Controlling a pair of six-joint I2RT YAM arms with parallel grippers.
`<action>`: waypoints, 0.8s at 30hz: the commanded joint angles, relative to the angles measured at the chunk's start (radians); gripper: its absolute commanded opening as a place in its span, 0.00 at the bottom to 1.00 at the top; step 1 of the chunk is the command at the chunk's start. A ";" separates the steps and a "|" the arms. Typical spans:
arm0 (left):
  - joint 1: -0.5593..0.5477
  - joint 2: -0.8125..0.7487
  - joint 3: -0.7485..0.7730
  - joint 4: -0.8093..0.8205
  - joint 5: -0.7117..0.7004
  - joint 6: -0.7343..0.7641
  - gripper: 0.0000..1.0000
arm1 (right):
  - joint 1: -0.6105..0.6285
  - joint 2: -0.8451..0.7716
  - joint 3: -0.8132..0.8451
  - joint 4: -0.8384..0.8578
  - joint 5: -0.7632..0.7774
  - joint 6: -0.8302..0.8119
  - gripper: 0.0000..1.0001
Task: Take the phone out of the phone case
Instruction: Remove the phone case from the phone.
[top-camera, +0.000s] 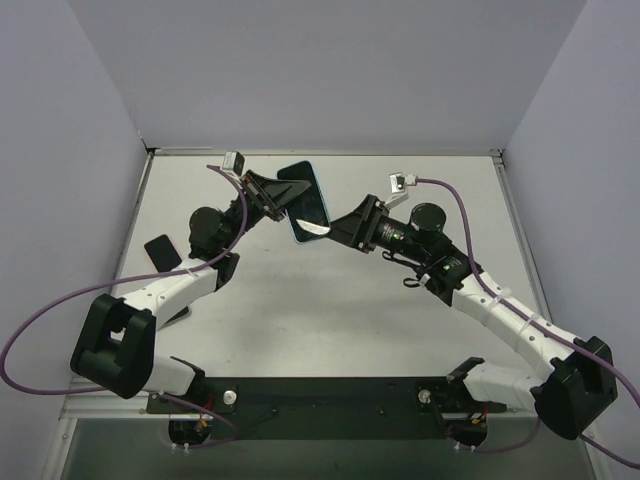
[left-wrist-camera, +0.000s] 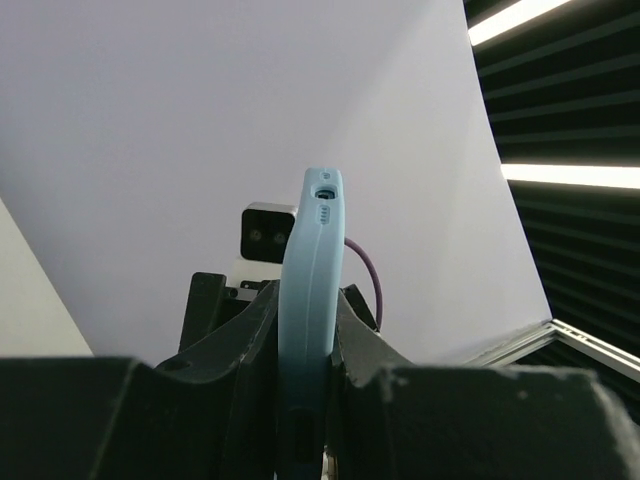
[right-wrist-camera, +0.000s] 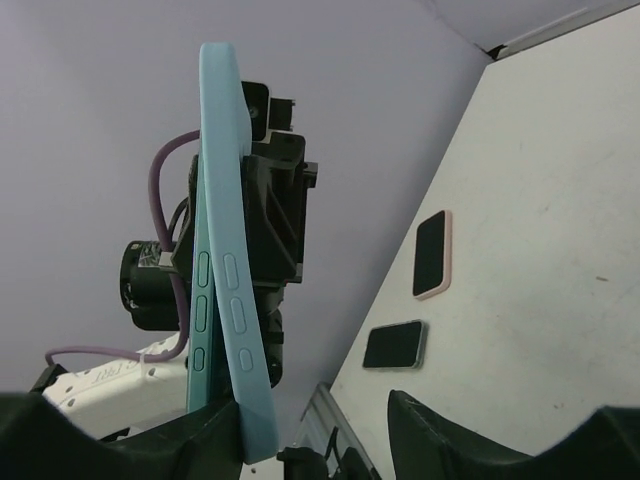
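The left gripper (top-camera: 278, 196) is clamping the blue phone case (left-wrist-camera: 312, 300) across its faces and holding it edge-up above the far centre of the table (top-camera: 330, 310). The phone (top-camera: 297, 180) is sitting inside. The right gripper (top-camera: 345, 228) is half open and closing at the case's near right corner, gripping nothing.

Probable risks:
- The left clamp is pinning phone and case together, so prying is likely stalling.
- A hard pull is likely dragging the case from the clamp and dropping it.

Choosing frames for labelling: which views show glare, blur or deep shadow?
Top external: even light, phone case sharp, faint shadows. Left wrist: ceiling light strips blown out, left gripper dark and soft. Right wrist: case crisp, right gripper a black blur at the bottom.
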 joint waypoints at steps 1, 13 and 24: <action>-0.103 -0.032 0.077 0.324 0.115 -0.146 0.00 | 0.015 0.109 0.011 0.065 0.005 0.045 0.49; -0.114 -0.054 0.033 0.295 0.116 -0.110 0.00 | -0.003 0.219 0.045 0.269 0.049 0.242 0.23; -0.115 0.004 0.033 0.259 0.174 -0.070 0.00 | -0.084 0.092 0.022 0.046 0.135 0.182 0.00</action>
